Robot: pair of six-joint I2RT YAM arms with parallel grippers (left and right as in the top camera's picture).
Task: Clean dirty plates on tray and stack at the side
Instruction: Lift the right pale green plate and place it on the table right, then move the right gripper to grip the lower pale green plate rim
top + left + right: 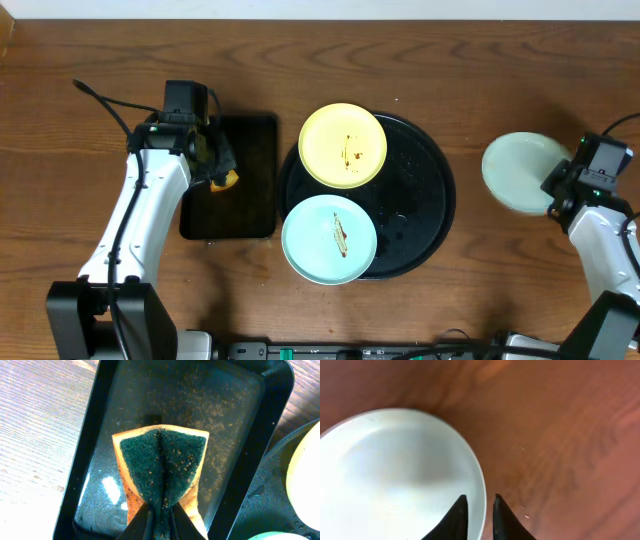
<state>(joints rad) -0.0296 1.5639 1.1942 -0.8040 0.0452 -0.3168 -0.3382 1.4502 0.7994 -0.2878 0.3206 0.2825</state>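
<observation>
- Where we reckon we are: one plate down, two to go. The third plate [515, 170] is held up over the bare table [480, 60], well apart from the round tray [420, 200], and its centre looks clean.
- The yellow plate [343, 146] and the mint plate [329, 239] are both on the round tray with brown smears in the middle. Both overhang its rim a bit.
- The left gripper [159, 510] is clamped tight on the sponge [160, 467], squashing it into a fold, green side towards the camera. It hangs over the rectangular tray [235, 420].
- The right gripper [479, 505] has its jaws nearly closed with the third plate's rim between them.
- Next move, our guess: swing the sponge across to one of the smeared plates. The right arm has to let go and come over to steady that plate. The overhang means a hard push could tip it.
- What the views give us:
  - Only the overhead shows all three plates and the smears.
  - Only the left wrist shows crumbs on the sponge and grit and wet patches in the rectangular tray.
  - Only the right wrist shows the rim sitting between the jaws. From above it's just an arm beside a plate.
</observation>
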